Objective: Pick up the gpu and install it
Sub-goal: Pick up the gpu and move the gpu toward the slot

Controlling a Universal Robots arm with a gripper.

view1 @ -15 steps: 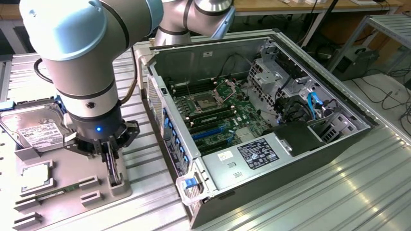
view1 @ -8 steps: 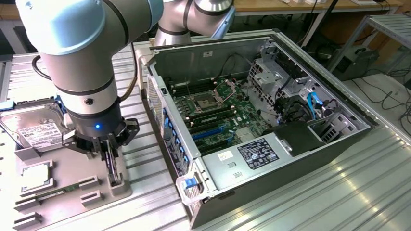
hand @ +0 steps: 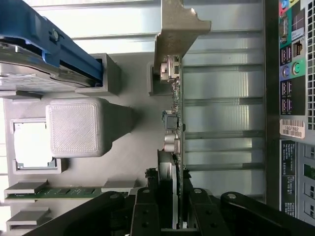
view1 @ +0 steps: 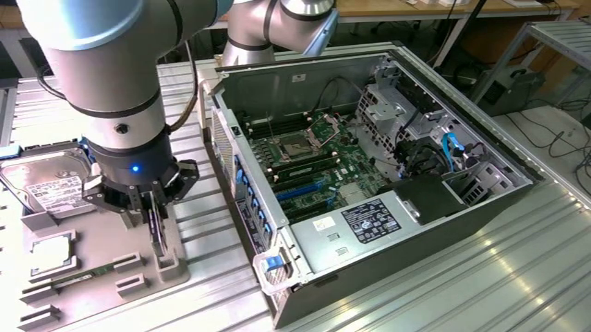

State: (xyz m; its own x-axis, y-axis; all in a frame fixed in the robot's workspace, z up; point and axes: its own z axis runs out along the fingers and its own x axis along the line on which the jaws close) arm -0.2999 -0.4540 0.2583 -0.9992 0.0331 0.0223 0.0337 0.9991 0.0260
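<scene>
Grey 3D-printed plastic parts tray (view1: pixel 97 232) sits on ribbed bare-aluminium table (view1: pixel 461 283), at 8 o'clock in the exterior view. Silver-and-grey robot arm (view1: pixel 106 76) stands at 10 o'clock, with black multi-link gripper (view1: pixel 155 211) right over the tray. Thin flat dark gpu (view1: pixel 160 238) hangs upright just above its tray slot, at 6 o'clock from the gripper, upper edge between the fingers.

Wrist view: gripper (hand: pixel 173 201) set narrow, fingers (hand: pixel 147 206) one on each face of the gpu (hand: pixel 175 118), pinching it. Card seen edge-on, small components on one face, pale silver metal bracket (hand: pixel 176 29) at the end away from the gripper. Card looks lifted clear of its slot, just above the tray (hand: pixel 128 162).

Other parts on tray, exterior view:
- Silver hard drive with white label (view1: pixel 51 185) at 9 o'clock from gripper.
- Square silver processor chip (view1: pixel 51 254) at 8 o'clock.
- Narrow green memory stick (view1: pixel 79 280) at 7 o'clock, lying in its slot.

Wrist view shows chip (hand: pixel 32 142) and stick (hand: pixel 59 192) too, both on the side of the gpu away from the case.

Open black-and-silver desktop computer case (view1: pixel 517 187) lies on its side at 3 o'clock from the gripper, just beside the tray, side panel off. Green motherboard (view1: pixel 319 159) inside, blue slots (view1: pixel 295 194) near its 7 o'clock corner, blue cable (view1: pixel 450 149) at 3 o'clock of the board. Case rear panel (hand: pixel 295 73) with coloured ports shows in the wrist view, apart from the card, table slats between.
</scene>
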